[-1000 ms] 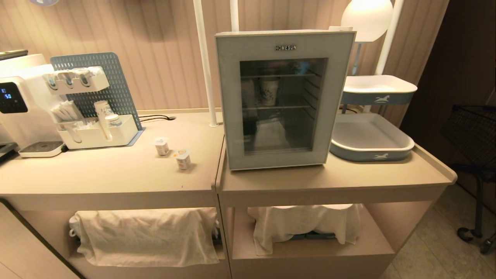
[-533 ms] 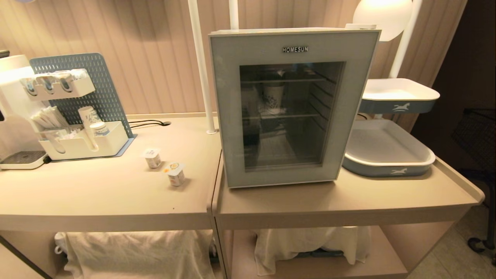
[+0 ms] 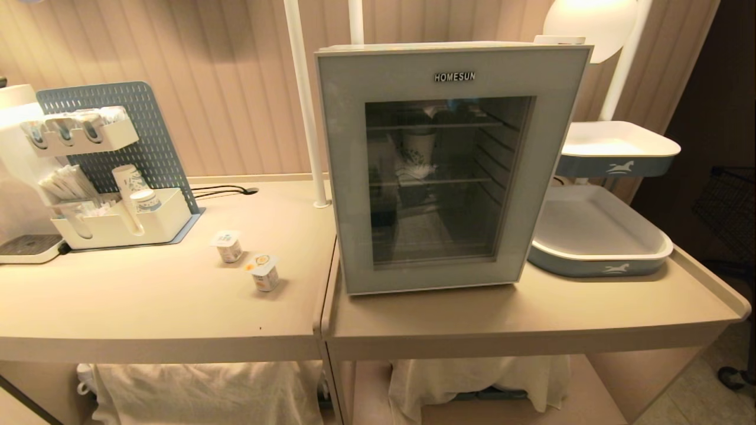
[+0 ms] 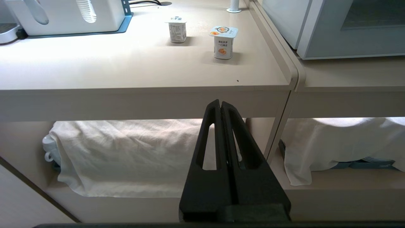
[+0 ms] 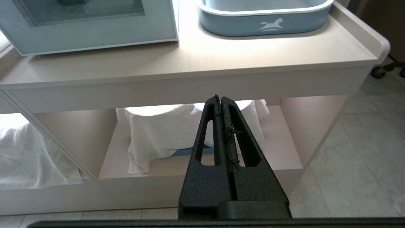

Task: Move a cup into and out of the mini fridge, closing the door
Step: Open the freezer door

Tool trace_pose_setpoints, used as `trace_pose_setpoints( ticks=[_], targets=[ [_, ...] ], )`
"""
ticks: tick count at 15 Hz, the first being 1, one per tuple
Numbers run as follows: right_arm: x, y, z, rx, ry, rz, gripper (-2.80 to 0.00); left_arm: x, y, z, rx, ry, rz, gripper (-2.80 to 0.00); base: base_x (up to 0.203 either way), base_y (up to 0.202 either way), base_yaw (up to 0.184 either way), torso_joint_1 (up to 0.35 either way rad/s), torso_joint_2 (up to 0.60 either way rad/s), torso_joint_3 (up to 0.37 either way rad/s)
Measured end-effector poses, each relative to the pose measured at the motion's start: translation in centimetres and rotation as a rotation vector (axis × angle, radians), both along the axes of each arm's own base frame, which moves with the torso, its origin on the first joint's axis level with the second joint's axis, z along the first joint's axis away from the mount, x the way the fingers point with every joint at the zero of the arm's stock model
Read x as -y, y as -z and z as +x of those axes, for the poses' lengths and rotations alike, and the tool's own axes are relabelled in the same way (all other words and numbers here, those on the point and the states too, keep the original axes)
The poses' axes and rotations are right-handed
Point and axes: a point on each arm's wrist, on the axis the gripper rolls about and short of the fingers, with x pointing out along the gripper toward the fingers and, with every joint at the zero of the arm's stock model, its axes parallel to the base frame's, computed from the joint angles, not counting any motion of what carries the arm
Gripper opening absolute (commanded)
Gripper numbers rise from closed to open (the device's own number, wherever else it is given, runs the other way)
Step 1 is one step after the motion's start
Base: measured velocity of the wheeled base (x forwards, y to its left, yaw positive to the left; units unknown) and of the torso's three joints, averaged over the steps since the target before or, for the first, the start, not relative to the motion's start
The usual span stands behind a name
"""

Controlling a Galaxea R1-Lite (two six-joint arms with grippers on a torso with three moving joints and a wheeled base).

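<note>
The mini fridge [image 3: 449,165] stands on the right counter, and its door [image 3: 348,177] with the dark glass window is shut. Behind the glass a patterned paper cup [image 3: 418,149] stands on the lower wire shelf. Two small sealed yogurt cups [image 3: 227,246] [image 3: 264,273] stand on the left counter. Neither arm shows in the head view. My left gripper [image 4: 220,103] hangs shut and empty below the counter's front edge, in front of the yogurt cups [image 4: 223,42]. My right gripper [image 5: 220,98] is also shut and empty, low before the counter, right of the fridge.
A white water dispenser [image 3: 15,177] and a blue pegboard organizer [image 3: 118,177] fill the left counter's back. Two blue-and-white trays [image 3: 596,260] [image 3: 617,159] stand right of the fridge. White poles [image 3: 301,100] rise behind. Cloth-covered items [image 3: 207,389] lie on the lower shelves.
The whole head view has shifted: counter and fridge now look larger and closer, so the camera has moved in. Nothing on the counters has moved.
</note>
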Motion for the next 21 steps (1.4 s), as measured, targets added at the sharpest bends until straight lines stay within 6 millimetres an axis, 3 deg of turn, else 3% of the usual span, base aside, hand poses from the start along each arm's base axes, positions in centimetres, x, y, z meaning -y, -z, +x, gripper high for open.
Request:
trace_pose_setpoints(
  ticks=[3, 5, 10, 12, 14, 17, 19, 21],
  targets=[
    [0.0, 0.0, 0.0, 0.000, 0.000, 0.000, -2.80, 0.0, -0.2, 0.0, 0.007, -0.003, 0.044, -2.80, 0.000, 0.000, 0.000, 0.000, 0.00, 0.000],
    [0.0, 0.0, 0.0, 0.000, 0.000, 0.000, -2.80, -0.1, -2.0, -0.6, 0.054, -0.029, 0.076, -2.80, 0.000, 0.000, 0.000, 0.000, 0.00, 0.000],
    [0.0, 0.0, 0.0, 0.000, 0.000, -0.001, -2.80, -0.2, -15.0, -6.9, 0.263, -0.078, 0.034, -2.80, 0.000, 0.000, 0.000, 0.000, 0.00, 0.000],
    [0.0, 0.0, 0.0, 0.000, 0.000, -0.002, -2.80, -0.1, -20.0, -6.6, 0.180, -0.045, -0.003, -2.80, 0.000, 0.000, 0.000, 0.000, 0.00, 0.000],
    [0.0, 0.0, 0.0, 0.000, 0.000, -0.001, -2.80, 0.0, -24.2, -3.3, 0.052, 0.015, -0.030, -2.80, 0.000, 0.000, 0.000, 0.000, 0.00, 0.000],
    [0.0, 0.0, 0.0, 0.000, 0.000, -0.002, -2.80, 0.4, -28.9, 5.4, -0.137, 0.186, -0.070, -2.80, 0.000, 0.000, 0.000, 0.000, 0.00, 0.000],
    [0.0, 0.0, 0.0, 0.000, 0.000, -0.001, -2.80, 0.6, -30.0, 12.7, -0.252, 0.335, -0.107, -2.80, 0.000, 0.000, 0.000, 0.000, 0.00, 0.000],
    [0.0, 0.0, 0.0, -0.001, 0.000, -0.001, -2.80, 0.3, -29.3, 20.2, -0.337, 0.528, -0.162, -2.80, 0.000, 0.000, 0.000, 0.000, 0.00, 0.000]
  ],
)
